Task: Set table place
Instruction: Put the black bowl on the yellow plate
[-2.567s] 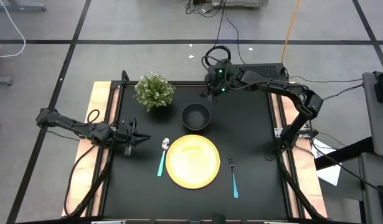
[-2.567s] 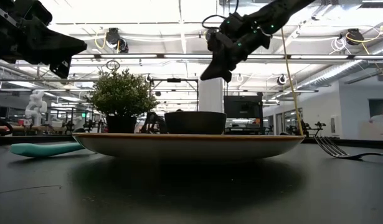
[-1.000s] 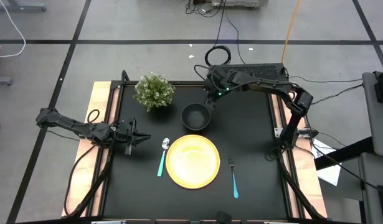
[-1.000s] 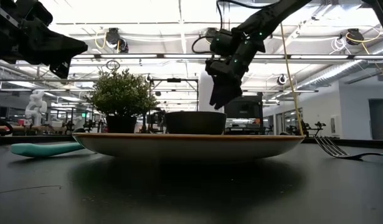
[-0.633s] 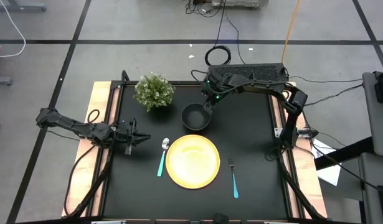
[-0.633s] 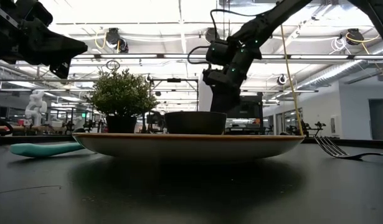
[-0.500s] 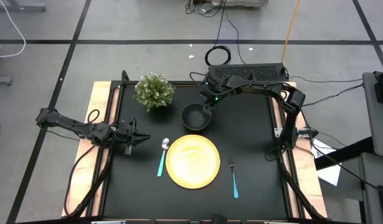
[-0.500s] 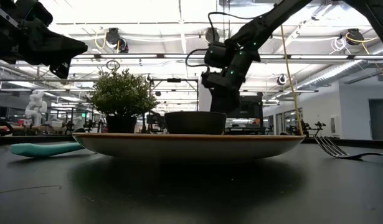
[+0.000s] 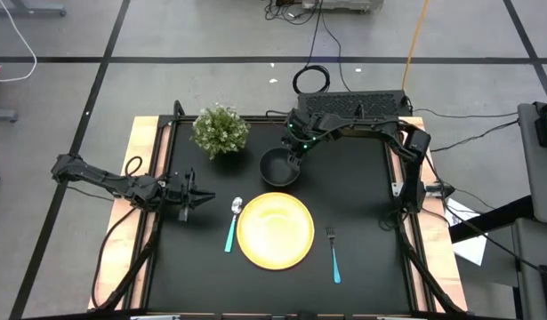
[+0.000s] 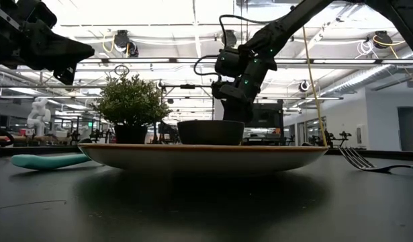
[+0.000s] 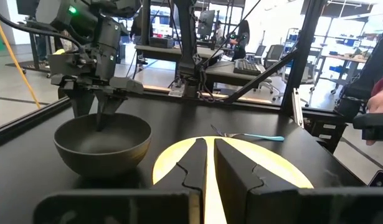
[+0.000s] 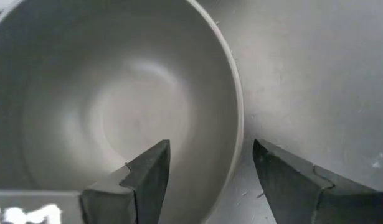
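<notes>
The black bowl (image 9: 279, 166) stands on the table (image 9: 362, 222) just beyond the yellow plate (image 9: 275, 230). A teal-handled spoon (image 9: 231, 225) lies left of the plate and a teal-handled fork (image 9: 333, 253) right of it. My right gripper (image 12: 211, 149) is open and points steeply down over the bowl's far right rim (image 12: 238, 124). One finger (image 12: 147, 177) is inside the bowl and the other (image 12: 284, 177) outside; no touch shows. My left gripper (image 9: 197, 197) waits shut and level above the table's left side, pointing toward the plate (image 11: 241, 162).
A bushy potted plant (image 9: 221, 130) stands at the far left, close to the bowl's left. Pale wooden strips (image 9: 135, 178) run along the table's left and right sides. Bare black tabletop lies right of the bowl and in front of the plate.
My right gripper has come down and toward the table's left onto the bowl's far right rim, its fingers staying open and now astride the rim. The bowl, plate, spoon and fork have not moved.
</notes>
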